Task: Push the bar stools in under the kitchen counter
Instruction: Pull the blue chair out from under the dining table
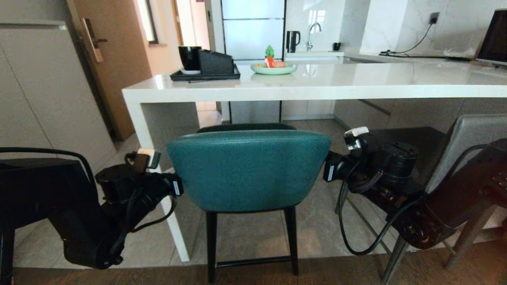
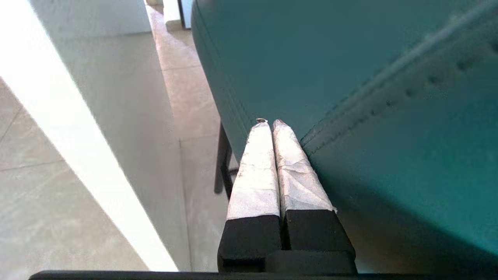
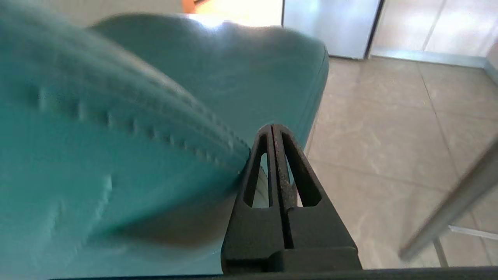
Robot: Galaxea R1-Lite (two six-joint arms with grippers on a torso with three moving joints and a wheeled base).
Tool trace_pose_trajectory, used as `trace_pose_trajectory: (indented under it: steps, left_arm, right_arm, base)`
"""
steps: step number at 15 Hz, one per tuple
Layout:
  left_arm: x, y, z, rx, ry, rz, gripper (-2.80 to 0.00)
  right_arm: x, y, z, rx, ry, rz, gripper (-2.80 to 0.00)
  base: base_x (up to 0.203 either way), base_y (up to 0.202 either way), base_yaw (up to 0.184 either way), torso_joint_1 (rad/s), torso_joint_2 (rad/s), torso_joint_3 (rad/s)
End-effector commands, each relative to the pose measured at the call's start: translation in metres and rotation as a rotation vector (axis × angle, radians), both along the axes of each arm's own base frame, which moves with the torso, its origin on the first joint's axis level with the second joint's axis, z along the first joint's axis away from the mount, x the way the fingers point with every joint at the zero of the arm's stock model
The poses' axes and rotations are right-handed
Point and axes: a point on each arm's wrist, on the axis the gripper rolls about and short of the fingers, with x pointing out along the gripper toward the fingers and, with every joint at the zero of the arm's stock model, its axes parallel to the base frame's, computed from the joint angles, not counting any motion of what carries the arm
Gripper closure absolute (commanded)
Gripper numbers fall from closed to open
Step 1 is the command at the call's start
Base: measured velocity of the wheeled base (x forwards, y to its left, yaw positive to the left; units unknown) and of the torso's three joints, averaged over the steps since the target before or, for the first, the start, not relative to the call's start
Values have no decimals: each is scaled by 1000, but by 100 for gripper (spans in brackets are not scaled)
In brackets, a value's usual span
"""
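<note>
The teal bar stool (image 1: 249, 170) stands in front of the white kitchen counter (image 1: 317, 85), its seat front just under the slab edge. My left gripper (image 2: 268, 121) is shut and empty, its taped fingers lying against the left side of the teal backrest (image 2: 350, 77). My right gripper (image 3: 272, 126) is shut and empty too, pressed against the backrest's right side (image 3: 136, 116). In the head view both arms flank the stool and the fingertips are hidden behind its back. The grey bar stool (image 1: 471, 138) stands to the right, partly behind my right arm (image 1: 380, 170).
The counter's white side panel (image 1: 158, 178) stands close to the stool's left, next to my left arm (image 1: 119, 190). A black tray (image 1: 206, 74) and a green plate of fruit (image 1: 273, 69) sit on the counter. A grey stool leg (image 3: 455, 210) slants nearby.
</note>
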Motion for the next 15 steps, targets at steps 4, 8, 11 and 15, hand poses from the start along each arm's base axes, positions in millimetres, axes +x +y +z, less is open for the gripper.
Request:
trace_pose_trajectory:
  steps: [4, 8, 11, 15]
  left_arm:
    - [4, -1, 6, 19, -48, -1, 0]
    - [14, -2, 10, 13, -81, 2, 0]
    - [19, -2, 15, 7, -108, 2, 0]
    - [21, -1, 17, 5, -117, 7, 0]
  right_arm:
    - [9, 1, 7, 8, -18, -19, 0]
    - [0, 20, 24, 13, -41, -14, 0]
    - [-13, 29, 37, 10, -37, -13, 0]
    - [-27, 39, 51, 15, -40, -9, 0]
  base:
    - [-16, 0, 0, -2, 0, 3]
    - [0, 0, 0, 0, 0, 0]
    - [0, 0, 0, 0, 0, 0]
    - [0, 0, 0, 0, 0, 0]
